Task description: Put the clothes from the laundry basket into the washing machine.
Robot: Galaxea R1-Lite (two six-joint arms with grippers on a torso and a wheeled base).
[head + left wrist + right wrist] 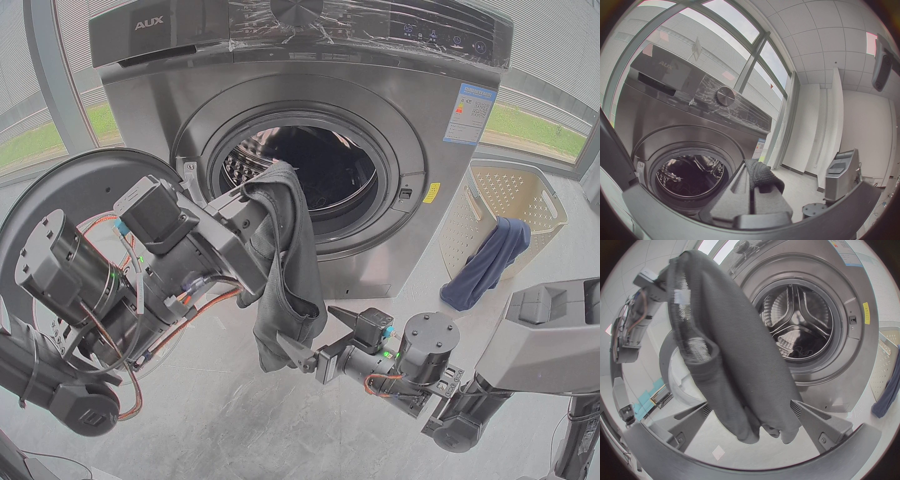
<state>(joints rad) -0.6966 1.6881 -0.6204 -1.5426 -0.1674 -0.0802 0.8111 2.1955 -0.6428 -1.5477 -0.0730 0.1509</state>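
Over on the left, the washing machine (387,100) is standing with its door (81,181) swung wide open. Your left gripper (253,199) is pinching the top of a dark grey garment (294,262), its fingers closed tight on the cloth. It is holding the garment up just in front of the left rim of the drum (325,169) opening. The cloth is hanging down past the lower rim of that opening and is not yet inside.

Something dark is lying at the bottom of the drum. It is possibly a piece already loaded, though the shadow there is making it hard to be sure.

Moving right, your right gripper (306,325) is sitting below the opening with its fingers spread apart, one on each side of the garment's dangling lower end and gripping nothing.

At the far right, the laundry basket (537,187) is standing upright beside the machine. A blue garment (490,259) is draping over the basket's rim and trailing onto the floor.

By my reckoning you are partway through. The grey piece is needing a push into the drum and a release, and the blue one is waiting after it.
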